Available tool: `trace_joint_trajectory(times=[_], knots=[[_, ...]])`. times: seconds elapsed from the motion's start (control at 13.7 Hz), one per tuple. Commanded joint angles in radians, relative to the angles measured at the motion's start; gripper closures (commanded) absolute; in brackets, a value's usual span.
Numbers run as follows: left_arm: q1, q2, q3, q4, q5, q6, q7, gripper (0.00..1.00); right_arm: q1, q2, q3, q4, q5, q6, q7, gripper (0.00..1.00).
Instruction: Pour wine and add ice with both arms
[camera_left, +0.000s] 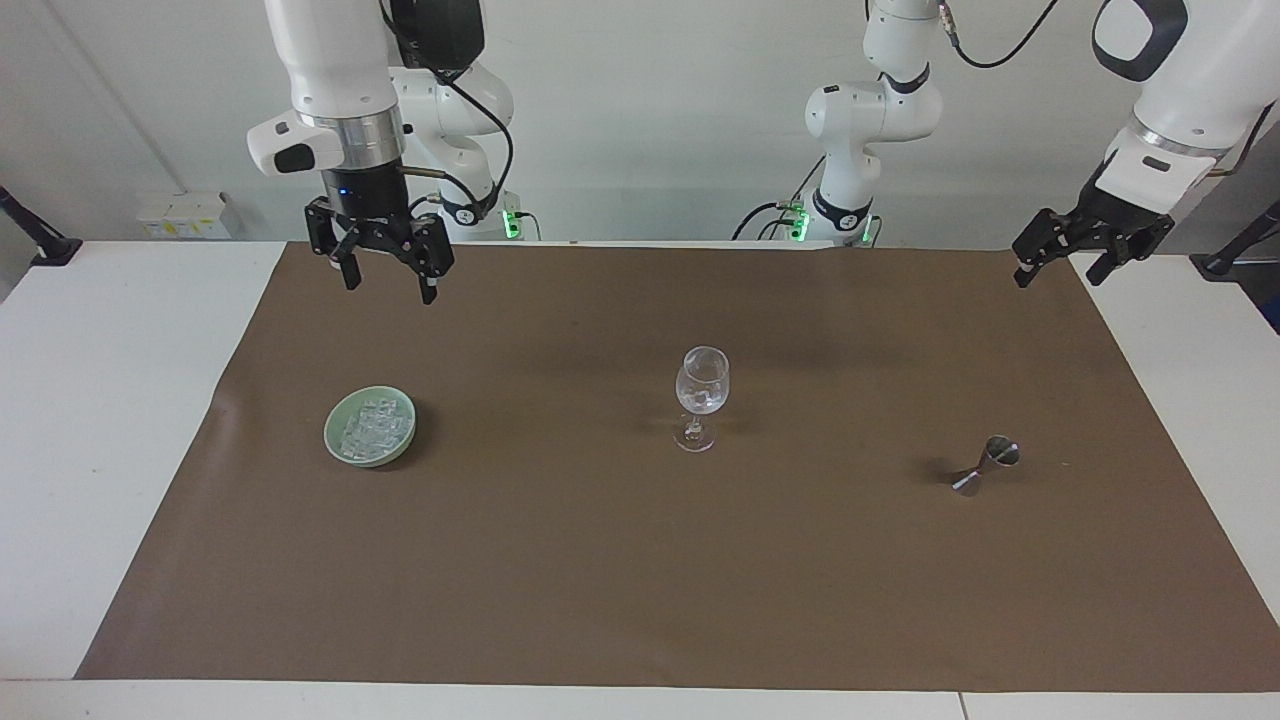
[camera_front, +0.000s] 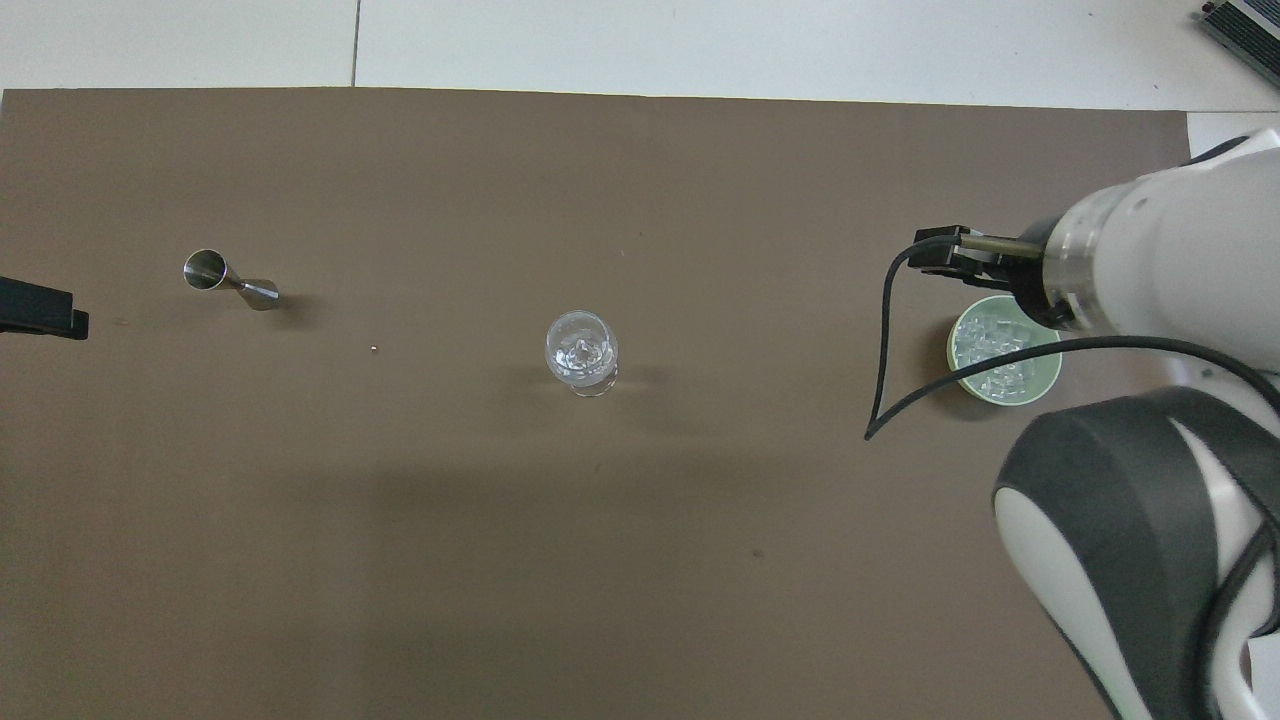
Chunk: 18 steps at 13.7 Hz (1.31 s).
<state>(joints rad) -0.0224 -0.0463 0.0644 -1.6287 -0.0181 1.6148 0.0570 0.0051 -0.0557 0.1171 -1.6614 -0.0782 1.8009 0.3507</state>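
Note:
A clear wine glass (camera_left: 702, 395) stands upright mid-mat, with a few clear pieces in its bowl; it also shows in the overhead view (camera_front: 581, 352). The ice (camera_left: 374, 424) is heaped in a green bowl (camera_left: 338, 447) toward the right arm's end; in the overhead view the ice (camera_front: 990, 345) and the bowl (camera_front: 1010, 392) are partly covered by the right arm. My right gripper (camera_left: 390, 288) is open and empty, up in the air over the mat, near the bowl. My left gripper (camera_left: 1057, 275) is open and empty, raised over the mat's edge at the left arm's end.
A steel jigger (camera_left: 985, 466) lies on its side on the brown mat (camera_left: 640, 580) toward the left arm's end; it also shows in the overhead view (camera_front: 230, 281). A tiny speck (camera_front: 373, 348) lies between jigger and glass. A black cable (camera_front: 885, 340) hangs from the right wrist.

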Motion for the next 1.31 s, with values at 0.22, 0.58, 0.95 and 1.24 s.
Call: trace_joint_trajectory(times=[0.22,0.58,0.95,1.24], knots=[[-0.017,-0.024,0.012,-0.026,0.021,-0.003,0.001,0.0,-0.014,-0.033,-0.1,0.023,0.055,-0.133,-0.174,0.0],[-0.017,-0.024,0.012,-0.026,0.02,-0.003,0.001,0.0,-0.052,-0.05,-0.158,0.025,0.06,-0.213,-0.3,0.0],[-0.017,-0.024,0.012,-0.026,0.021,-0.003,0.001,0.0,-0.063,-0.099,-0.148,-0.057,0.089,-0.215,-0.292,0.0],[-0.017,-0.024,0.012,-0.026,0.021,-0.003,0.001,0.0,-0.057,-0.102,-0.146,-0.06,0.104,-0.236,-0.288,0.0]])
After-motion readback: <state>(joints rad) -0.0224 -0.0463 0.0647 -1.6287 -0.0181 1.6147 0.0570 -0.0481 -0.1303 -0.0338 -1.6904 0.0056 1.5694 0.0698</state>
